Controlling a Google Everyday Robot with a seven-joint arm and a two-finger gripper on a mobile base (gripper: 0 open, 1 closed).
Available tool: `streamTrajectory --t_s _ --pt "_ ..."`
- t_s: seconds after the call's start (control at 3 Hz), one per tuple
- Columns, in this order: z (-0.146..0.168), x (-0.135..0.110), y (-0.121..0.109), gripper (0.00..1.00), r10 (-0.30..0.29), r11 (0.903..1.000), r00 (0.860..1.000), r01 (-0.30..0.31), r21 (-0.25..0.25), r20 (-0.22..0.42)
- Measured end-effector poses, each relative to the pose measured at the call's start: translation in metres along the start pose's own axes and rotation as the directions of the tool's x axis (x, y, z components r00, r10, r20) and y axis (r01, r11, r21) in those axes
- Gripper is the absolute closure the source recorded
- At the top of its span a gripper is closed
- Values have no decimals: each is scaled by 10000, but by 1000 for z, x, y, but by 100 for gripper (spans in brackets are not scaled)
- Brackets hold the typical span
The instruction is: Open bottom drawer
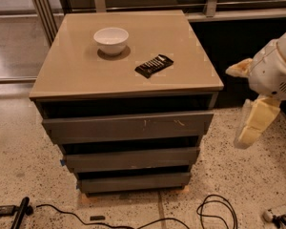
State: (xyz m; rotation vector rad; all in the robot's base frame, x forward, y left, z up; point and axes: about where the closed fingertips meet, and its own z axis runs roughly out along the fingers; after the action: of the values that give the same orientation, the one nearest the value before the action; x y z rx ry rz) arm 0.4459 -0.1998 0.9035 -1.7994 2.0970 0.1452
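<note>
Cables (218,196) lie on the floor in front of the table (86,75). The bottom drawer (133,182) is the table's lowest, narrowest front, under the middle drawer (131,159) and the scratched top drawer (128,126). On the table, a dark bar (154,66) lies toward the front right, and a white bowl (111,40) stands behind it to the left. The tool (238,106) hangs right of the table, apart from it. It is released, its fingers spread and holding nothing.

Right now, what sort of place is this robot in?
Probably a lab or test area: loose cables on a speckled floor, a three-drawer cabinet, the gripper hanging to its right.
</note>
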Motion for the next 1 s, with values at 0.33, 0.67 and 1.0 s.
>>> streamTrajectory --t_s 0.33,0.67,1.0 --pt "35 12 12 0 -258 9995 9972 269 -147 708" --pt "68 22 34 0 -166 9997 9937 183 -142 1111" --pt "107 31 63 0 291 9996 9937 -290 -24 1085"
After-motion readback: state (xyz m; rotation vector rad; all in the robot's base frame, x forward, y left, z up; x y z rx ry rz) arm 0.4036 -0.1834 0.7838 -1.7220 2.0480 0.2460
